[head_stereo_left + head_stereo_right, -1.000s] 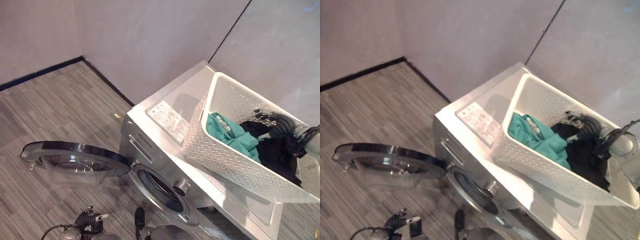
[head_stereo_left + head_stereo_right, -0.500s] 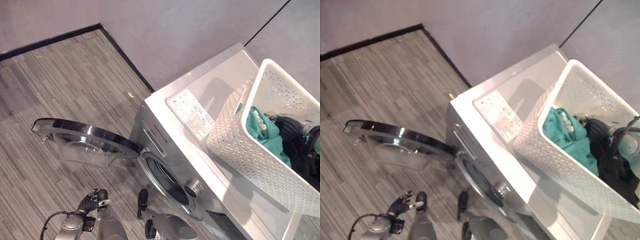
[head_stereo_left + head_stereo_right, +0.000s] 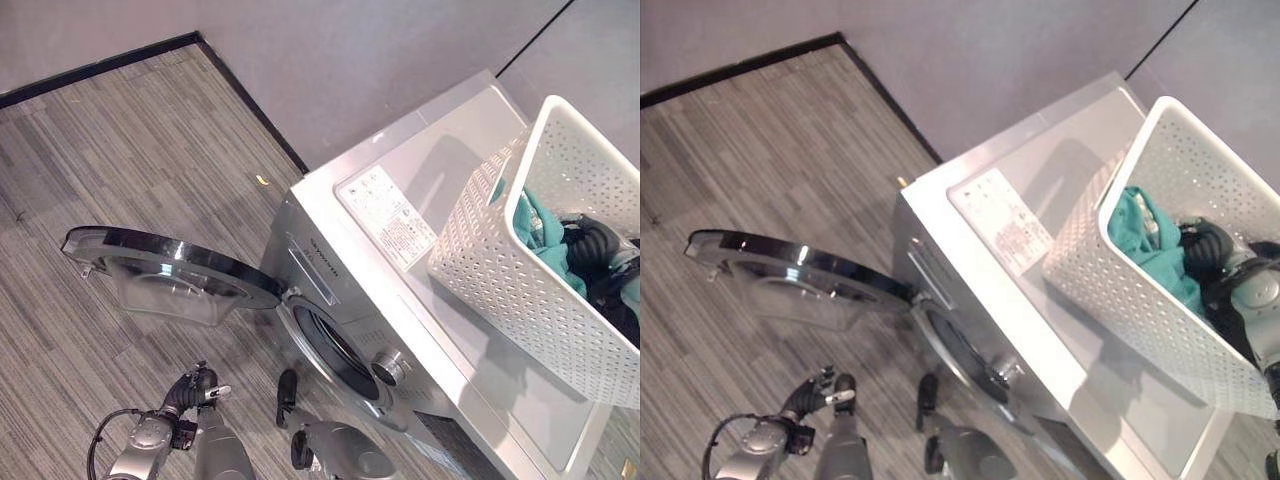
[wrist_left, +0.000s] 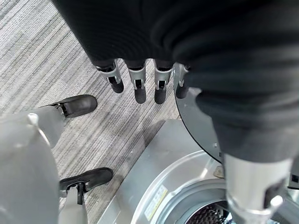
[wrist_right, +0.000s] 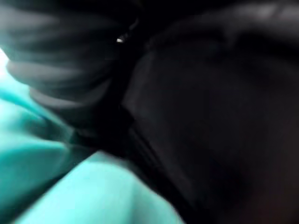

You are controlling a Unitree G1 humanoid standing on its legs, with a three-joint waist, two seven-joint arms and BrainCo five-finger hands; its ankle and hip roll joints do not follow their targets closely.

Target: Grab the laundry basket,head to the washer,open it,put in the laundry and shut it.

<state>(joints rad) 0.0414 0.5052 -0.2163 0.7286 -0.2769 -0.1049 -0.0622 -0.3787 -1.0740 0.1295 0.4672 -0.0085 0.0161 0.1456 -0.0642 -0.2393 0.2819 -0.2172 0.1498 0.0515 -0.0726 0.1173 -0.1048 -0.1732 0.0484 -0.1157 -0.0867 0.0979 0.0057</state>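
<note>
A white perforated laundry basket [image 3: 520,290] stands on top of the silver washer [image 3: 450,180], toward its right end. Teal cloth [image 3: 535,235] and black cloth [image 5: 224,116] lie inside it. My right hand [image 3: 590,245] reaches down into the basket between the teal cloth [image 5: 70,186] and the black one, its fingers buried in them. The washer's round door [image 3: 170,270] hangs wide open to the left, baring the dark drum opening [image 3: 335,350]. My left hand [image 3: 195,385] hangs low in front of the washer, its fingers [image 4: 135,86] relaxed and holding nothing.
A grey wall with a dark baseboard [image 3: 100,65] runs behind the washer. The floor [image 3: 150,150] is grey striped carpet with a small yellow scrap [image 3: 261,180] on it. A control knob [image 3: 388,366] sticks out beside the drum opening.
The camera has swung, so the whole scene has shifted. My right hand stays in the basket and sits deeper among the clothes. My left hand has stayed low down.
</note>
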